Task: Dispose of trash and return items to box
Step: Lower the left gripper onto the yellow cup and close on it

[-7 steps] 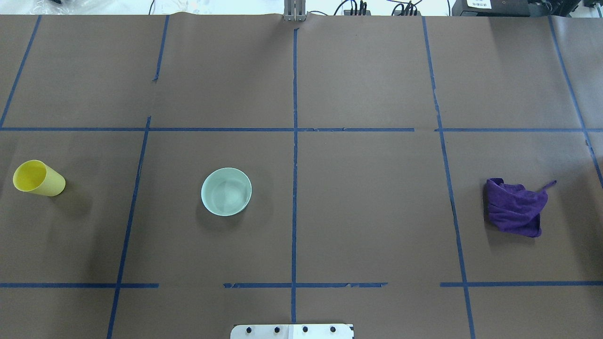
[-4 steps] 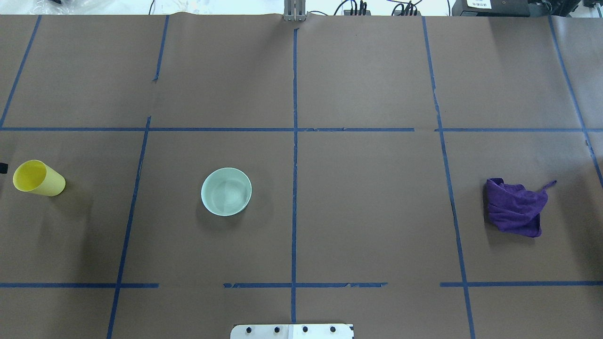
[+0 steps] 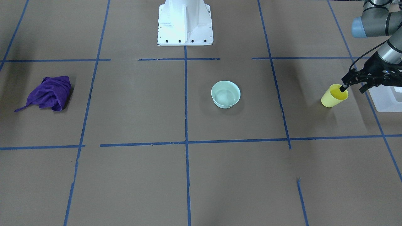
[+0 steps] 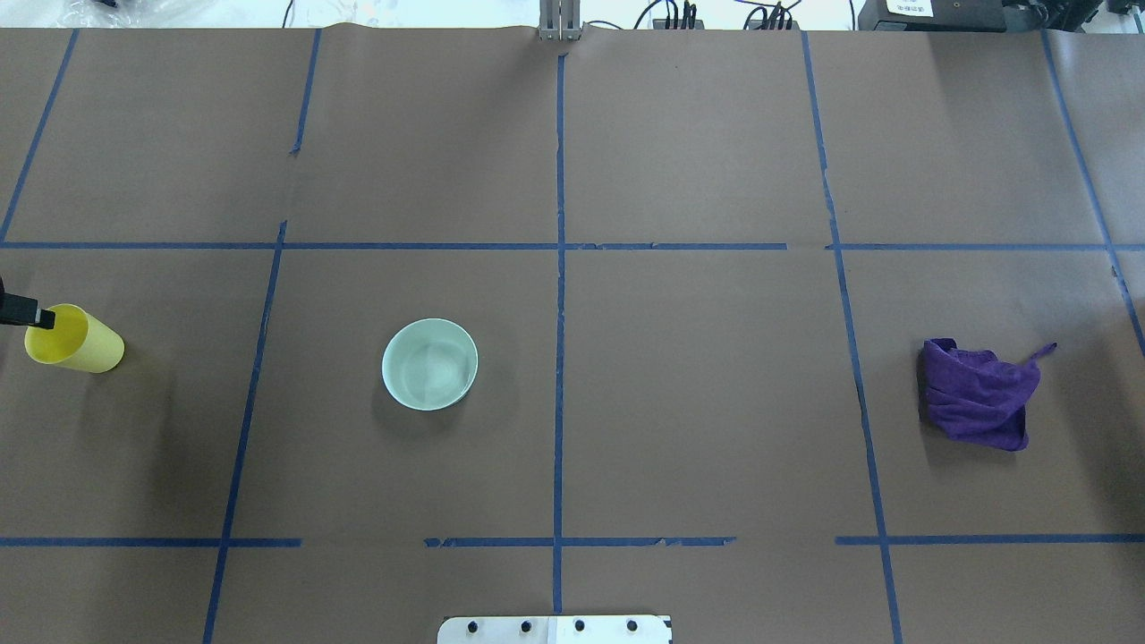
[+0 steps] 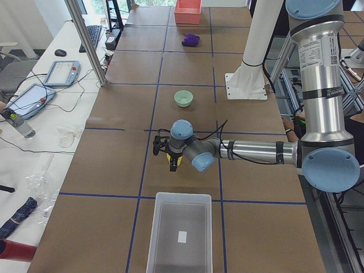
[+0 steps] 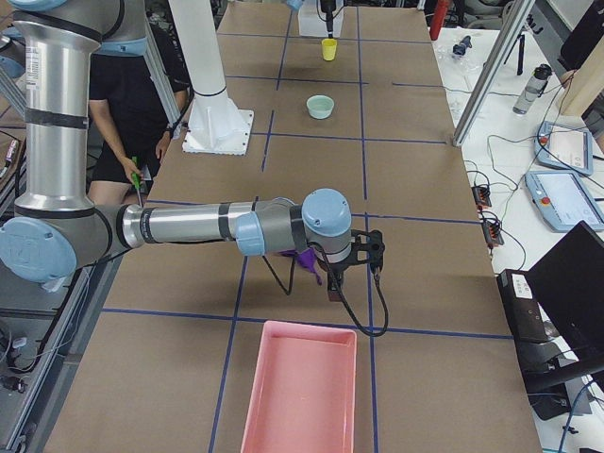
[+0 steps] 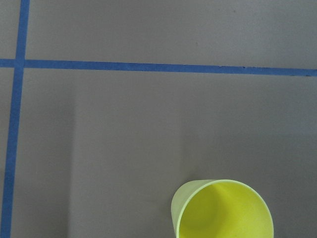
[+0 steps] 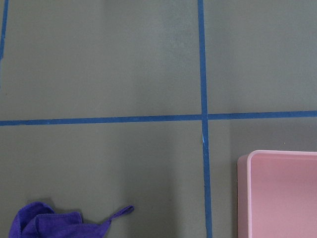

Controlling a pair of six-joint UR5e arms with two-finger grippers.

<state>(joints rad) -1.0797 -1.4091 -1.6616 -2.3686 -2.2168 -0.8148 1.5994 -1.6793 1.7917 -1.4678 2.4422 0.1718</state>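
While the left gripper (image 3: pixel 352 89) hangs open, one finger over the cup (image 4: pixel 76 340) rim, overhead at 9 o'clock of the bowl (image 4: pixel 429 364), a misaligned descent could topple the cup.

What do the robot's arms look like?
Both arms are shiny silver tubes joined by round light-blue caps. The left arm has a white label with black print on its upright tube, and a thin black cable loops along it to the black left gripper. The right arm looks the same, with a black cable dangling by its black right gripper.
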